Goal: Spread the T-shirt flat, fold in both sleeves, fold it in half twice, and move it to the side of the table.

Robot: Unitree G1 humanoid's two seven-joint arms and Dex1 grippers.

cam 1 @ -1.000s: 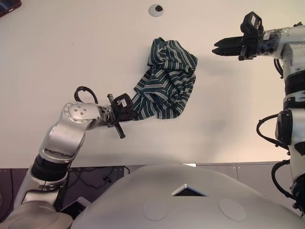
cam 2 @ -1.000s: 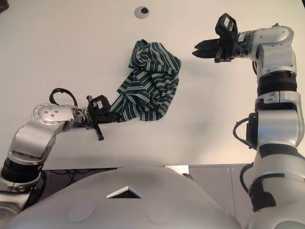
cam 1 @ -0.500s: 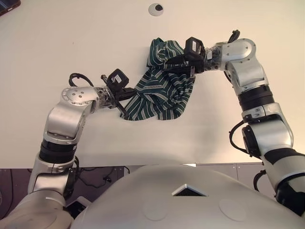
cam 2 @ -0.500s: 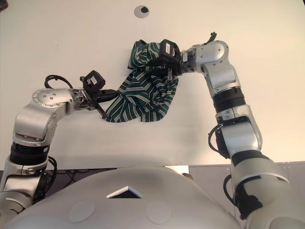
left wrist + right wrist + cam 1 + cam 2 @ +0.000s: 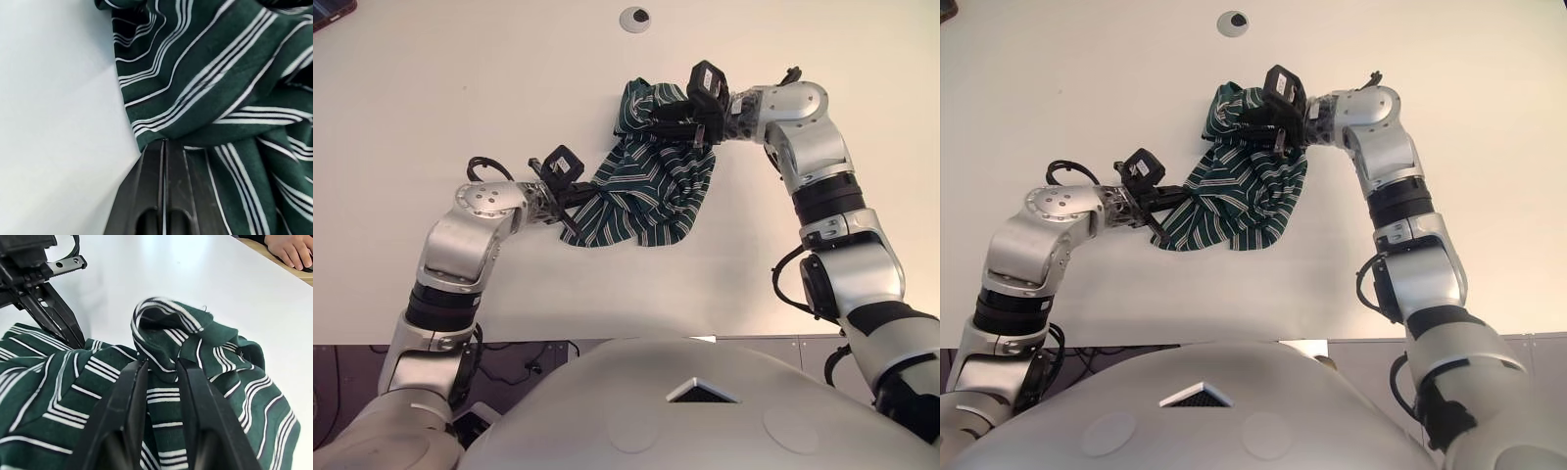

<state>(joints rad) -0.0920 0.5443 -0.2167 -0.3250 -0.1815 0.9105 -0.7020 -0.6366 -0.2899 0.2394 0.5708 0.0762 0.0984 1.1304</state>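
Currently my left gripper (image 5: 164,143) is clamped on the near-left edge of the crumpled T-shirt (image 5: 651,186); my right gripper (image 5: 161,366) pinches its far fold. It lies mid-table (image 5: 460,88).

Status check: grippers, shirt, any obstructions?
Left gripper shut on green white-striped T-shirt, near-left edge. Right gripper pinching a fold at its far side. Shirt bunched on white table, not spread.
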